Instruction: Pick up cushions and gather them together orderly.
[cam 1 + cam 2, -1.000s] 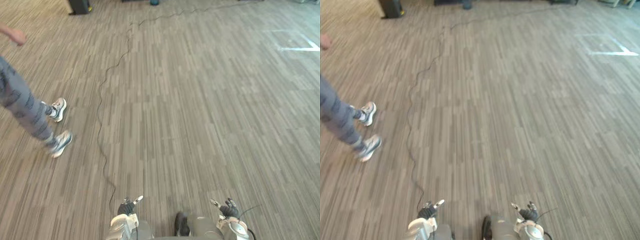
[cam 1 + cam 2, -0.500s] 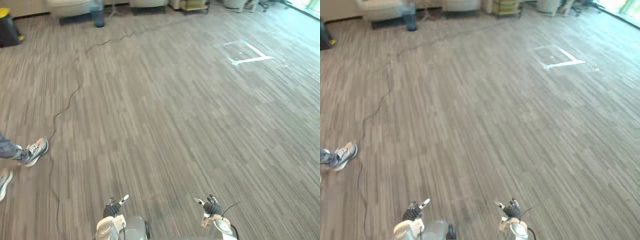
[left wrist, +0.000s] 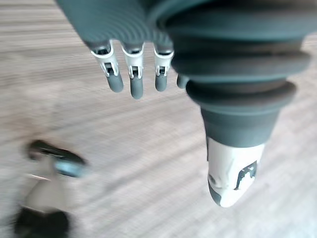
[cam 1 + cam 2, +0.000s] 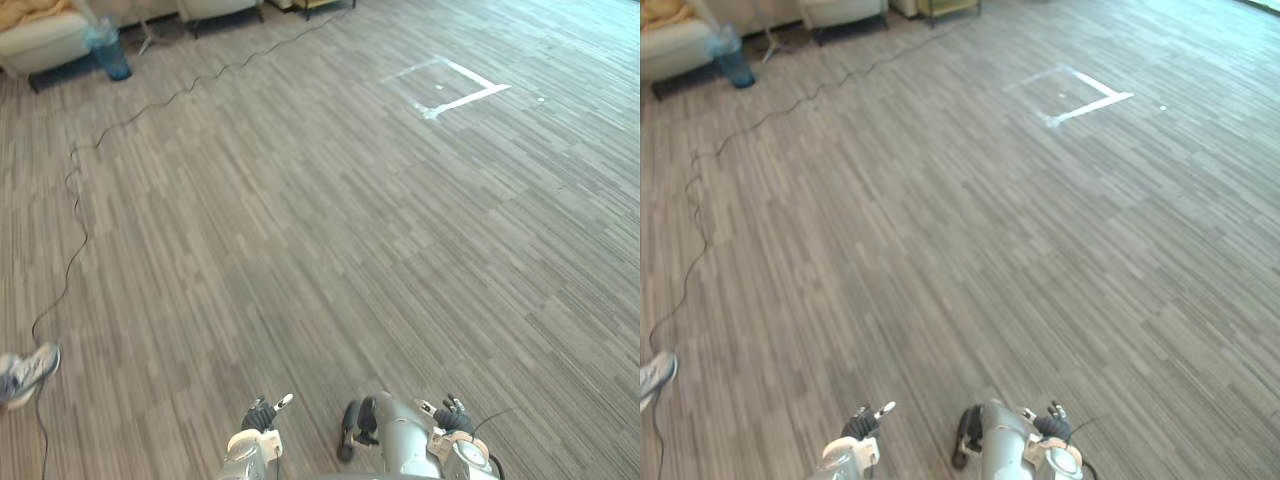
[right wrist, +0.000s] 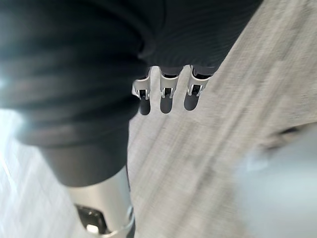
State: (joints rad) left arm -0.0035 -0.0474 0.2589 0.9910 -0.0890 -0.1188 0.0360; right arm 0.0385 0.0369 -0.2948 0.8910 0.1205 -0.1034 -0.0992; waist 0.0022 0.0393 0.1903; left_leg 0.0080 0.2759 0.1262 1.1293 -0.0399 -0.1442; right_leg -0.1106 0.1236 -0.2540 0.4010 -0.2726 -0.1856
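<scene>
A tan soft thing, cushion or cloth I cannot tell, lies on a pale sofa at the far left corner of the room. My left hand hangs low at the bottom of the eye views, open and empty, its fingers straight over bare floor. My right hand hangs beside it, also open, its fingers straight and holding nothing. Both hands are far from the sofa.
Wide grey striped floor stretches ahead. A bluish bin stands in front of the sofa, next to another pale seat. A white tape corner marks the floor at the far right. A person's shoe shows at the left edge.
The camera has swung, so the whole scene slid left: the person is nearly out of view, and the sofa and tape mark have come in. Both hands stay low and open.
</scene>
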